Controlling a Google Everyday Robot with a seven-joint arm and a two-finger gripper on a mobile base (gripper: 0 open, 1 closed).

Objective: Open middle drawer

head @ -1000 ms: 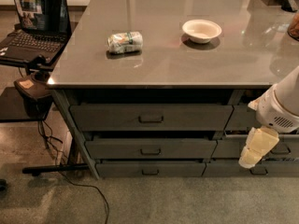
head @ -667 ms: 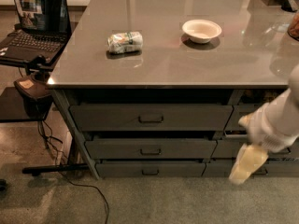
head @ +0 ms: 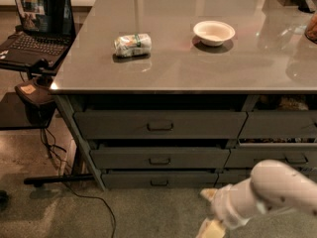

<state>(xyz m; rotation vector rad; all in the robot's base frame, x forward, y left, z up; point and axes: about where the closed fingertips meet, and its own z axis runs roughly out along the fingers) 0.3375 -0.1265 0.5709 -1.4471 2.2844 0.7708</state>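
The middle drawer (head: 124,157) is a wide dark grey front in the left column under the grey countertop (head: 173,68). Its small loop handle (head: 159,160) sits at the centre. It lies between a taller top drawer (head: 114,124) and a slimmer bottom drawer (head: 124,180), and its front stands about level with theirs. My gripper (head: 210,228) is at the bottom edge of the view, low over the floor, below and to the right of the handle and apart from it. The white arm (head: 277,187) leads in from the lower right.
A white bowl (head: 213,32) and a crumpled packet (head: 132,44) lie on the countertop. A laptop (head: 37,26) stands on a side stand at the left, with cables (head: 94,202) on the floor. A second drawer column (head: 280,125) is at the right.
The arm has swung down and to the left, from beside the right drawer column to low in front of the cabinet. The drawers have not moved.
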